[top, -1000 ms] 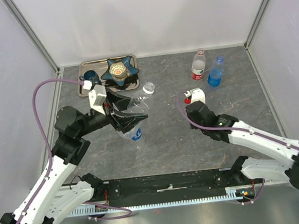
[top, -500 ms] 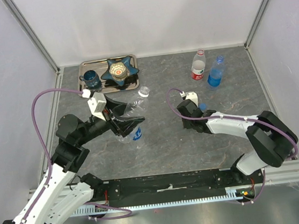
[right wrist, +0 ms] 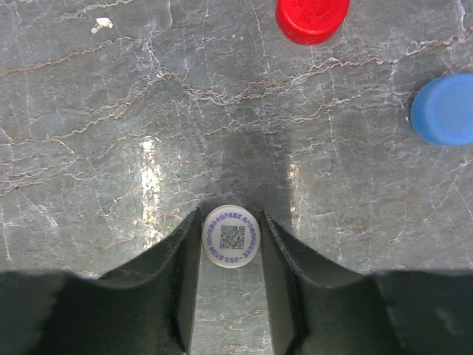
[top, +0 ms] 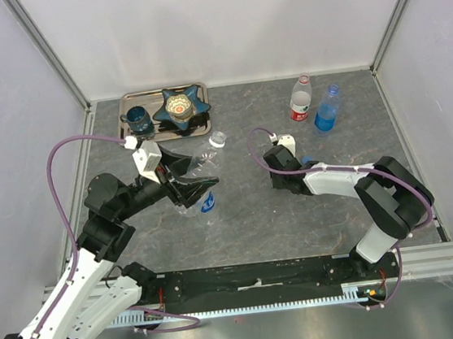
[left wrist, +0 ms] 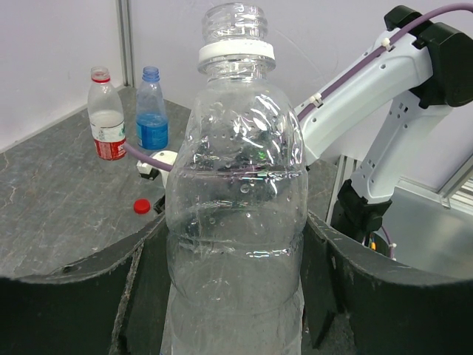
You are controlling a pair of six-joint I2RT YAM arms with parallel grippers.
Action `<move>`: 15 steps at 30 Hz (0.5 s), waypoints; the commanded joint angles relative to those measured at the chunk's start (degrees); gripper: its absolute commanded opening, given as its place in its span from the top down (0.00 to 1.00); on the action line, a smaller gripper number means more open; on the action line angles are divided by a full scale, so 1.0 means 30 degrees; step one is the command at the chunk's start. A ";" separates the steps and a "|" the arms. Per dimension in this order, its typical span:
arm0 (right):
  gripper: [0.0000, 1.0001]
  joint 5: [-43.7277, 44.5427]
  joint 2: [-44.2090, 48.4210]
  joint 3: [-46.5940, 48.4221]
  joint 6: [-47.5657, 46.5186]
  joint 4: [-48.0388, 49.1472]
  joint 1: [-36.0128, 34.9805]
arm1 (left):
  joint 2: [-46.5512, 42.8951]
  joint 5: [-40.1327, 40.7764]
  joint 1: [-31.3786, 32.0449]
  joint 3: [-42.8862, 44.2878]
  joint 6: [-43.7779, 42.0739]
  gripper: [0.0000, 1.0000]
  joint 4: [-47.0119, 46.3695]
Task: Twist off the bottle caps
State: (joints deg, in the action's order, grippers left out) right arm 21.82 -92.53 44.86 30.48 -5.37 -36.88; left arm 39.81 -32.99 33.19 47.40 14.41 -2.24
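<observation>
Both fingers of the right gripper (right wrist: 230, 224) were opening around a white cap (right wrist: 233, 238) between them, a red cap (right wrist: 312, 16) and a blue cap (right wrist: 446, 109) lying beyond their tips, while the left gripper (left wrist: 235, 296), half spread, clamped an uncapped bottle (left wrist: 235, 185) between its fingers.

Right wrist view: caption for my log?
Right fingers open around a white cap; red cap and blue cap lie on the table.

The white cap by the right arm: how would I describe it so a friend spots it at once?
On the grey stone-patterned table, find the right arm's pincer, pointing down near the middle. The white cap sits between its two dark fingers. Unlike the loose red cap and blue cap beyond, it carries a printed square code on top.
</observation>
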 commanded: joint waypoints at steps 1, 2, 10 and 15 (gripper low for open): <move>0.49 -0.0302 0.0022 0.0280 0.0474 -0.0728 0.0107 | 0.0088 0.0334 -0.0048 0.0109 -0.0791 0.41 -0.0279; 0.46 -0.0302 0.0459 0.0426 0.0591 -0.0905 0.0107 | 0.0089 0.0334 -0.0048 0.0080 -0.0791 0.41 -0.0279; 0.15 -0.0422 0.6111 0.5196 0.0622 -0.5526 -0.0273 | 0.0789 0.0363 -0.0048 0.0197 -0.0441 0.40 -0.1097; 0.08 0.1196 0.9833 0.8978 -0.0196 -0.6942 -0.0303 | 0.2692 -0.0045 -0.0048 0.0780 0.0175 0.40 -0.2386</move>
State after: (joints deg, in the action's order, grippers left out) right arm 21.43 -71.79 63.51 31.62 -21.96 -37.58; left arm 43.81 -33.01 33.19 47.40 14.35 -4.29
